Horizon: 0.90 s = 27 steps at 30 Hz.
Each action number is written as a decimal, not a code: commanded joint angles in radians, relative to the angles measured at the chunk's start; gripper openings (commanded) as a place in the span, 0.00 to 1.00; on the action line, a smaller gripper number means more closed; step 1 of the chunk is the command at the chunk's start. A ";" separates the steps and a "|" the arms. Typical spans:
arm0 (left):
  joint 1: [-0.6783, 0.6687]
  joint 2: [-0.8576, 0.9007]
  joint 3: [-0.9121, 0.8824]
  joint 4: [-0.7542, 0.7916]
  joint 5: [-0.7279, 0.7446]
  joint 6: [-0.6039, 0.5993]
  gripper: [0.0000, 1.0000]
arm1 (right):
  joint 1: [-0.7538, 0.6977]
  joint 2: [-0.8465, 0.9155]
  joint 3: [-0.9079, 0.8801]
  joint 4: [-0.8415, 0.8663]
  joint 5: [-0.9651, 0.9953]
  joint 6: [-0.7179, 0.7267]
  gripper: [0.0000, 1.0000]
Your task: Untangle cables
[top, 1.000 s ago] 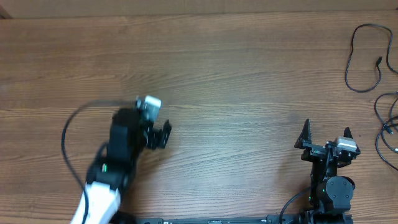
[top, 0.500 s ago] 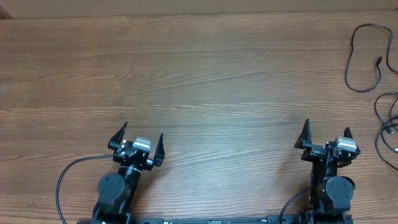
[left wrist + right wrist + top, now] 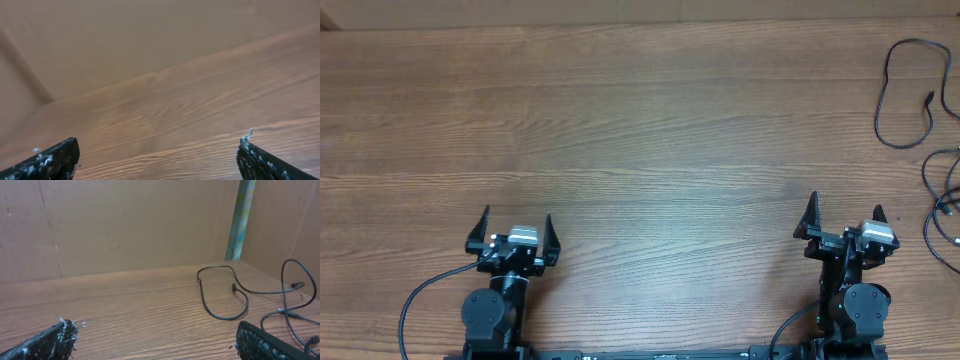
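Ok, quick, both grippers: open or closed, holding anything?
Left two-finger gripper: open, empty.
Right two-finger gripper: open, empty; thin black cables lie apart, to its right.

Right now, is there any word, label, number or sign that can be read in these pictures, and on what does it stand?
None: no text can be read in any view.
The table, the cables, the left gripper and the right gripper show no legible print.
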 commanded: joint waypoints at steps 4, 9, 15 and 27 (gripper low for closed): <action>0.027 -0.013 -0.004 0.000 -0.009 -0.125 1.00 | 0.004 -0.010 -0.010 0.005 0.006 0.003 1.00; 0.027 -0.012 -0.004 0.000 -0.008 -0.127 1.00 | 0.004 -0.010 -0.010 0.005 0.006 0.003 1.00; 0.027 -0.012 -0.004 0.001 -0.005 -0.124 1.00 | 0.004 -0.010 -0.010 0.005 0.006 0.003 1.00; 0.027 -0.011 -0.004 0.001 -0.005 -0.124 1.00 | 0.004 -0.010 -0.010 0.005 0.006 0.003 1.00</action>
